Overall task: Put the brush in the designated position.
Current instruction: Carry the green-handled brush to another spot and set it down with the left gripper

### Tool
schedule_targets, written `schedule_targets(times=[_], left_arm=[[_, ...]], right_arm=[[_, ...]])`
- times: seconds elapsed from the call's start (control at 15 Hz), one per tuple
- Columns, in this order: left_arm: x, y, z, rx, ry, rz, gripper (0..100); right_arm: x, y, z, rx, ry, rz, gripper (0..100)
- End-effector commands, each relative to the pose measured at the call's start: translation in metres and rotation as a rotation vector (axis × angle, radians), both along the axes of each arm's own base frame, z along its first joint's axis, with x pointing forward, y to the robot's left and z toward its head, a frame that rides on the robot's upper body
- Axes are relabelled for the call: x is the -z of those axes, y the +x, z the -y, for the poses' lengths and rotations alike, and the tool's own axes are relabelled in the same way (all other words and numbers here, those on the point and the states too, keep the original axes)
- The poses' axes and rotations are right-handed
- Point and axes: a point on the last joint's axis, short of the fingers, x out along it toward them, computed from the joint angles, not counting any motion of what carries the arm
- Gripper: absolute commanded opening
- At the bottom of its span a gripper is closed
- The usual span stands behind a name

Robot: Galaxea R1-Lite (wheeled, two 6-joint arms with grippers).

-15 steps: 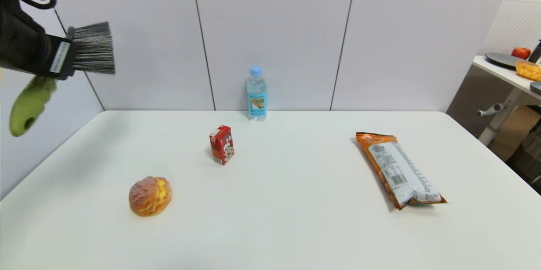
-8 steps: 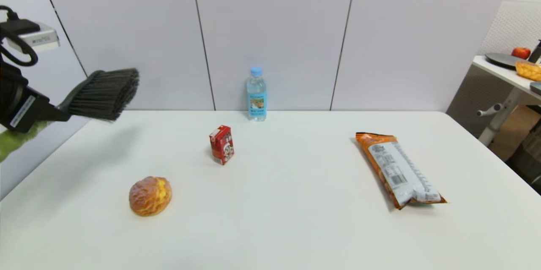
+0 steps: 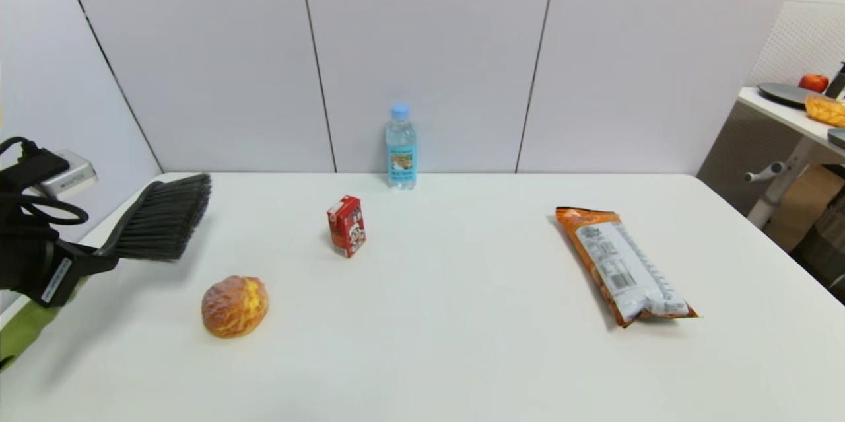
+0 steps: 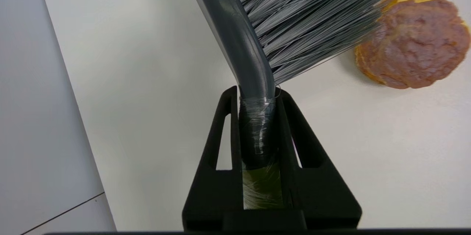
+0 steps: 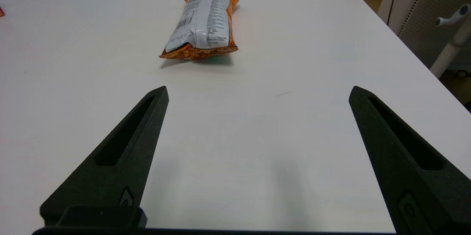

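Left claw (image 4: 257, 117) clamped on stiff-bristled brush (image 3: 162, 220) neck, left of glossy crusty bun (image 3: 234, 305), right claw (image 5: 257, 95) spread wide

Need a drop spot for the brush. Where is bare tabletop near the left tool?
The left tool holds the brush above the table's left side. Bare patches: behind the bun, between the left edge and the red carton; and the wide middle between carton and snack bag. Tightest beside the bun, close to the bristles.
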Motion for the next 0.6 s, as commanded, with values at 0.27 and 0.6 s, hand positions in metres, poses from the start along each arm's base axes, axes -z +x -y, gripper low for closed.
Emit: schedule_targets(times=[0.27,0.6], left_arm=[[0.047,0.013,-0.009,0.003,-0.005,0.101,0],[0.053,0.025,-0.011,0.024,-0.082,0.136,0]], right_arm=[[0.000,0.000,0.000,-0.001,-0.001,-0.002,100],[0.000,0.000,0.000,-0.001,-0.001,-0.002,100]])
